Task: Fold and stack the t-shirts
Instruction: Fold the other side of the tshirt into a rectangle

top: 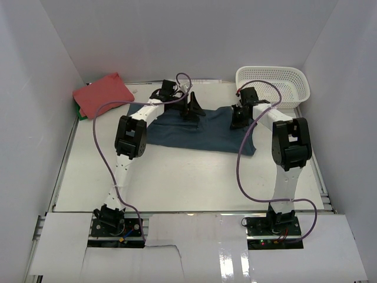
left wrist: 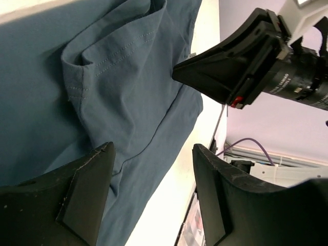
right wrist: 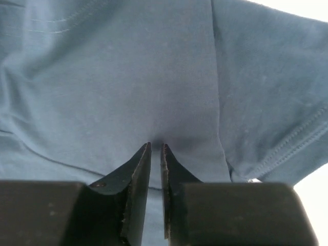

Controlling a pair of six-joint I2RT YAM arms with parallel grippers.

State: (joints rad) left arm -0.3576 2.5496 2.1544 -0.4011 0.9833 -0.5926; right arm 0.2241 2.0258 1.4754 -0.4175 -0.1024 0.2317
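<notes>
The teal-blue t-shirt (top: 194, 132) lies spread across the far middle of the table, with its sleeve hem (left wrist: 82, 77) showing in the left wrist view. My left gripper (top: 191, 109) (left wrist: 154, 148) hangs open over the shirt's far edge, and nothing is between its fingers. My right gripper (top: 238, 121) (right wrist: 156, 146) is on the shirt's right part. Its jaws are drawn almost together, with the tips pressed into the blue cloth (right wrist: 128, 77) and no fabric between them. The coral-red t-shirt (top: 103, 94) lies folded at the far left corner.
A white lattice basket (top: 274, 85) stands at the far right corner, just behind the right arm. Something green (top: 77, 112) peeks out under the red shirt. White walls enclose the table on three sides. Purple cables loop off both arms.
</notes>
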